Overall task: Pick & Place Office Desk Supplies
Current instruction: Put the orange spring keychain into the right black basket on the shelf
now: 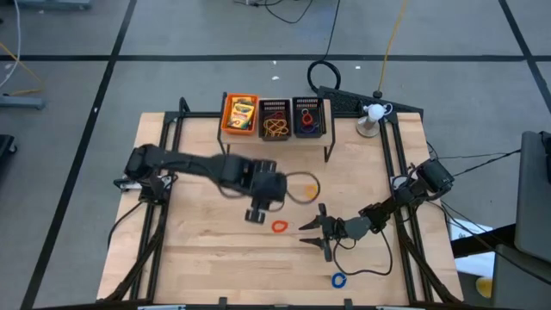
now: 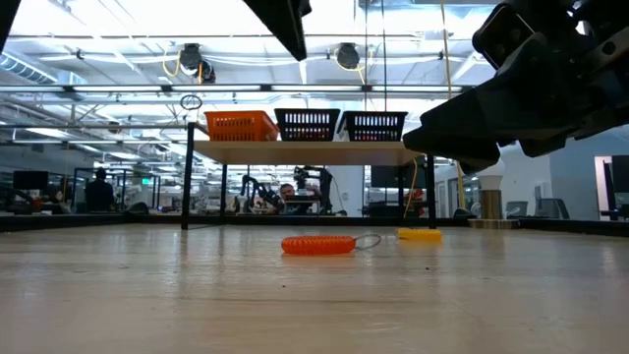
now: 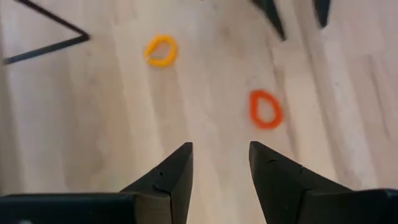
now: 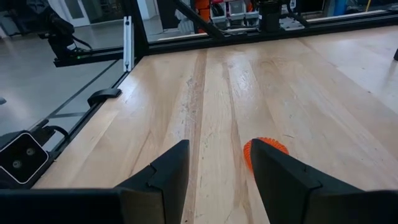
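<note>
Left wrist view: left hand (image 3: 221, 177) open, empty, above table (image 3: 93, 124).

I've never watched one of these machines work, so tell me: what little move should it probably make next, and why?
Probably the left gripper should drop toward the red-orange ring on the table and close on it. Its fingers are open and empty, the ring lies loose just ahead, and the right gripper waits open nearby.
</note>
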Action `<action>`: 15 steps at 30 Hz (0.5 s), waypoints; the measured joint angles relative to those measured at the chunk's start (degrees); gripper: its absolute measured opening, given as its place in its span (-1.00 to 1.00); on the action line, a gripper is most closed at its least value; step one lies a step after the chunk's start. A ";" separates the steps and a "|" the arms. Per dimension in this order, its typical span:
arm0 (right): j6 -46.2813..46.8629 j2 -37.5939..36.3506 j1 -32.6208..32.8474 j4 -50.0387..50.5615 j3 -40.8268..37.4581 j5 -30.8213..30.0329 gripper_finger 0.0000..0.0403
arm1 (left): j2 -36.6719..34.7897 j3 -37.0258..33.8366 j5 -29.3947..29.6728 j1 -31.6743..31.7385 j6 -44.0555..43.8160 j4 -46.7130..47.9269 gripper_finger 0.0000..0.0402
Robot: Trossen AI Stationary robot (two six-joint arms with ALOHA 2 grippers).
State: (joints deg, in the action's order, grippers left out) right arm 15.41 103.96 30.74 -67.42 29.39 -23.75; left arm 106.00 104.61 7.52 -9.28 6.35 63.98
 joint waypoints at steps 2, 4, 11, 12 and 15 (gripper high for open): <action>0.01 0.00 0.00 0.01 0.00 0.00 -0.21 | -0.03 -3.07 0.05 -1.54 -3.28 -3.06 -0.23; -0.02 0.00 0.00 0.01 0.00 0.02 -0.21 | 0.13 -5.98 0.04 -2.71 -5.99 -5.26 -0.24; -0.19 0.00 0.00 0.01 0.00 0.00 -0.21 | 0.13 -16.46 -2.43 -3.49 -10.05 -19.20 -0.24; -0.19 0.00 0.00 0.01 0.00 0.00 -0.21 | 0.13 -17.63 -2.91 -3.41 -10.08 -21.40 -0.24; -0.21 0.00 0.00 0.01 0.00 0.00 -0.21 | 0.10 -20.32 -2.98 -3.23 -9.97 -26.56 -0.24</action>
State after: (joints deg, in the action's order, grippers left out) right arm 15.20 103.96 30.74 -67.42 29.39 -23.75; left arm 106.10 84.29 4.54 -12.51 -3.62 37.42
